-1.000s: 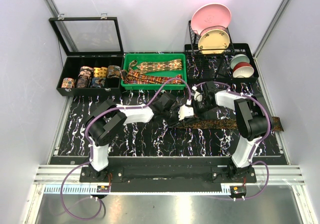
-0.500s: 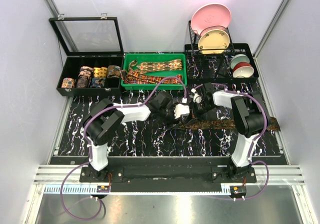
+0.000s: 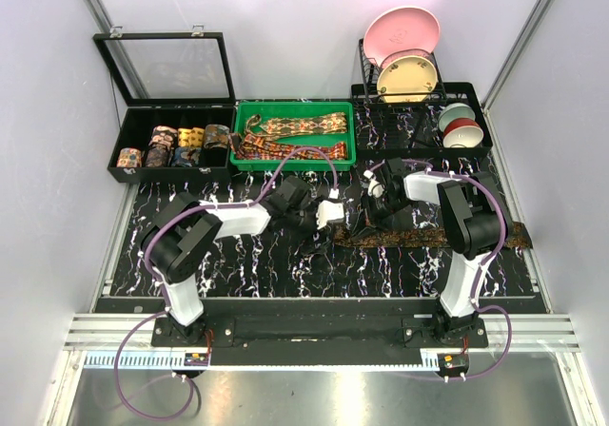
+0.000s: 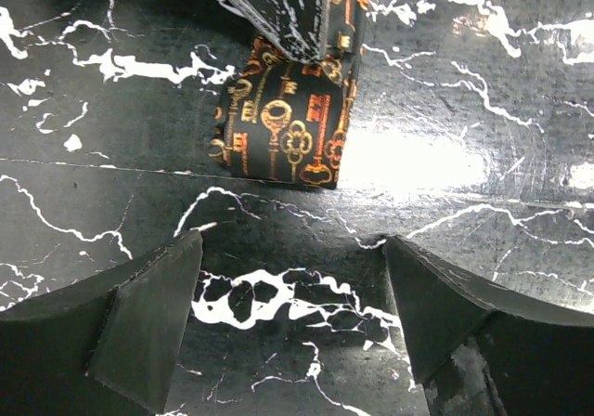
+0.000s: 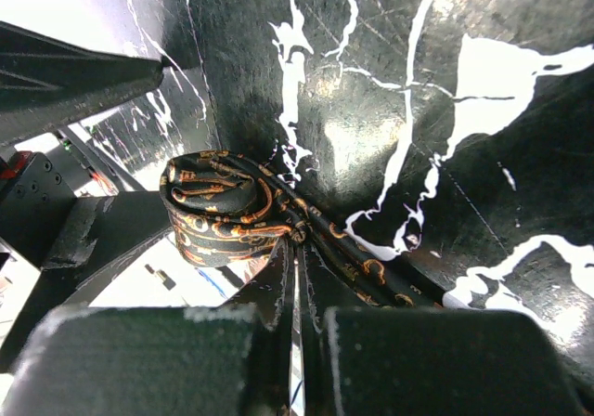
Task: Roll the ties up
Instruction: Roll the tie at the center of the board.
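- Black, white-veined marble table (image 3: 238, 255) fills the workspace in front of both arms.
- Dark necktie (image 3: 438, 236), printed with small gold and orange keys, lies flat on the table's right half, running from the centre out to the right edge.
- Black display case (image 3: 162, 173) at back left, glass lid raised, holds a row of rolled ties (image 3: 176, 145) in brown, gold and dark patterns.
- Green tray (image 3: 240, 136) beside it holds loose ties (image 3: 300, 126), laid lengthwise and overlapping.
- Black crate (image 3: 471, 91) at back right carries a wire rack with a pink plate (image 3: 402, 31) and a cream plate (image 3: 407, 76) on edge, with stacked bowls (image 3: 459, 126) alongside.
- Left gripper (image 4: 292, 314) hovers over bare marble just short of the necktie's end, fingers spread wide and holding nothing.
- Right gripper (image 5: 295, 249) has its fingers pressed together, tips against the fold; whether cloth is caught between them cannot be told.
- Small coil (image 5: 215, 207), the necktie's wound centre end, sits on the marble at those fingertips.
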`<action>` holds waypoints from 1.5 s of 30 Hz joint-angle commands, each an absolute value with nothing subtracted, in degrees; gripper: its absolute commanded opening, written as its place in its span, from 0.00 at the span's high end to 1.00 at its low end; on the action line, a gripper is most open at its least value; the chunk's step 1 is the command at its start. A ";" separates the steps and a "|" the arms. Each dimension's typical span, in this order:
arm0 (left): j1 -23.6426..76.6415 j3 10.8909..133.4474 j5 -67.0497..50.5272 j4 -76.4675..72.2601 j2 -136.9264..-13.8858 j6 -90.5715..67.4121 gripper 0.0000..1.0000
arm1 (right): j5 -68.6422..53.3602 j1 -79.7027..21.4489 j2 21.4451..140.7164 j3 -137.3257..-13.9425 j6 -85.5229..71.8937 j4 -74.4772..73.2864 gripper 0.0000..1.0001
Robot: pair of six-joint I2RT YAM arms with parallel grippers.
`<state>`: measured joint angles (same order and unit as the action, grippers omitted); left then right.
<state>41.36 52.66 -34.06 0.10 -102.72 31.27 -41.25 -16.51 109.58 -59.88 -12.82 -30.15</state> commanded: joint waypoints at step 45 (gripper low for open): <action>39.90 51.23 -40.17 -10.01 -103.09 27.95 0.27 | -37.27 -17.84 114.52 -62.67 -14.68 -28.83 1.00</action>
